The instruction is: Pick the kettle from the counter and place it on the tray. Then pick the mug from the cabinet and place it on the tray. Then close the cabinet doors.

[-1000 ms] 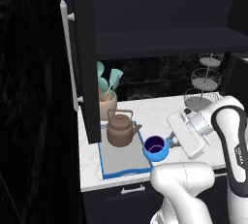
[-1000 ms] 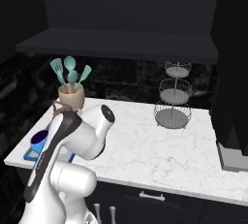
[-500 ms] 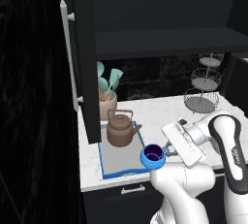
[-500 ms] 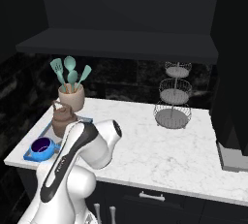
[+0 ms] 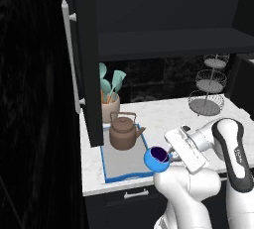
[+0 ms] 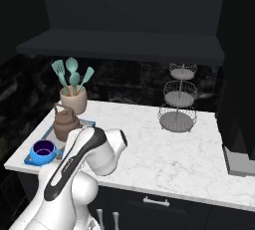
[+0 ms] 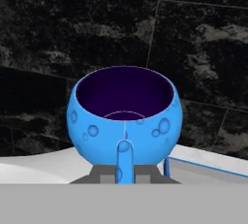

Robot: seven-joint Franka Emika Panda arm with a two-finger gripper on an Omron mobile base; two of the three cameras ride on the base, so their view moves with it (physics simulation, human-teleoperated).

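Two fingers of the end effector (image 7: 125,173) are clamped on the handle of the blue mug (image 5: 157,157), holding it upright over the front right corner of the tray (image 5: 119,162). On the tray's far side sits the brown kettle (image 5: 123,132), on the white counter (image 6: 164,149) near the utensil pot (image 6: 73,99). One cabinet door (image 5: 82,59) stands open.

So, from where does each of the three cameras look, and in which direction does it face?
Left base view: behind the arm on its left, facing forward and down at the kettle on the tray; the white arm rises at lower right.
Right base view: behind on its right; arm at lower left.
Hand view: on the hand, facing the mug held by its handle in the gripper.
Both base views share kettle, tray, mug.
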